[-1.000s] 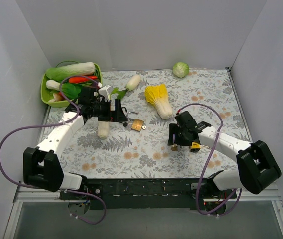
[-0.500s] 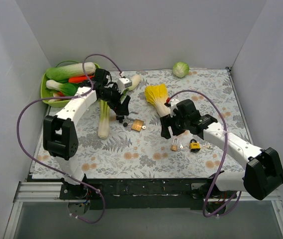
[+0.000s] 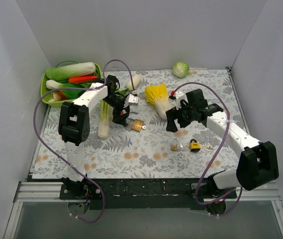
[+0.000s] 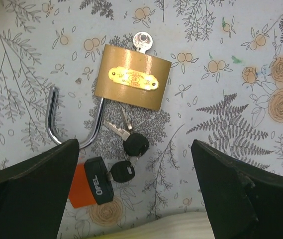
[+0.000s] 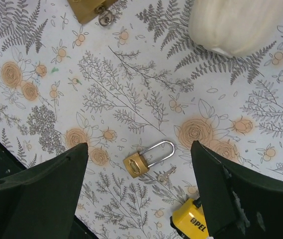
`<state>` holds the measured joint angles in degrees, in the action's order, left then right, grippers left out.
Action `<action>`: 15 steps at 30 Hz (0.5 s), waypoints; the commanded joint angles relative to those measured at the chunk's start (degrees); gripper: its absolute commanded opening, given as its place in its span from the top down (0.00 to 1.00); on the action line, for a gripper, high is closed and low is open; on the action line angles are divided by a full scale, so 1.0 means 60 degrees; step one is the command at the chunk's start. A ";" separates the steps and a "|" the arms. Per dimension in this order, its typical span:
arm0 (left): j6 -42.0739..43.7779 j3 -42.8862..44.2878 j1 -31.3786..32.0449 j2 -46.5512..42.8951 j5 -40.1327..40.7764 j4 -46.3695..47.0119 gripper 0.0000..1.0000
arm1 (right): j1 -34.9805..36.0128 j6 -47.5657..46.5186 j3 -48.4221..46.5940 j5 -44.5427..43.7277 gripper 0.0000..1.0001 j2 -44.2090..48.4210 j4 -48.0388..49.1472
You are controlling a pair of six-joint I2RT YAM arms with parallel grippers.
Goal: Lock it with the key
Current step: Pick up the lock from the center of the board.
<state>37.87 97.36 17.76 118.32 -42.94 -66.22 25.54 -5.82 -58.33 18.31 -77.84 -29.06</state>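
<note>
A large brass padlock (image 3: 138, 125) lies on the floral mat with its shackle (image 4: 74, 124) swung open and a key (image 4: 142, 41) in its body (image 4: 131, 77). Spare black-headed keys (image 4: 131, 144) and an orange-and-black tag (image 4: 89, 181) lie beside it. My left gripper (image 3: 119, 116) hovers open and empty just left of it (image 4: 135, 149). A small brass padlock (image 3: 174, 145) with a raised shackle (image 5: 143, 160), a small loose key (image 5: 165, 174) and a yellow padlock (image 5: 193, 221) lie below my right gripper (image 3: 172, 124), which is open and empty (image 5: 139, 149).
A green basket (image 3: 44, 92) of vegetables stands at the back left. A leek (image 3: 103, 119), a white radish (image 3: 133, 81), a yellow-leaved cabbage (image 3: 159, 102) and a small green cabbage (image 3: 180, 69) lie on the mat. White walls enclose three sides.
My left arm has lowered and turned to hover beside the large padlock. My right gripper has risen and pulled back from the small padlock, which stays on the mat.
</note>
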 commanded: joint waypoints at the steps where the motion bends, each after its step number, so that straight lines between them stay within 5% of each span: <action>1: 0.1101 0.0297 0.0438 0.0230 -0.0257 0.0152 0.02 | -0.0871 -0.0216 -0.0620 0.1165 0.09 -0.0311 -0.0576; 9: 0.0765 -0.0260 0.1068 0.0743 0.0227 0.1777 0.02 | -0.1356 -0.0025 -0.1192 0.1768 0.09 -0.0546 -0.0782; 15: 0.0940 -0.0317 0.1317 0.1183 0.0403 0.1471 0.02 | -0.1590 0.0004 -0.1265 0.1827 0.09 -0.0503 -0.0914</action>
<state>42.11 96.25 24.84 124.90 -41.08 -57.91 17.30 -6.00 -63.66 27.55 -80.99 -33.36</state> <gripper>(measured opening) 0.981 0.915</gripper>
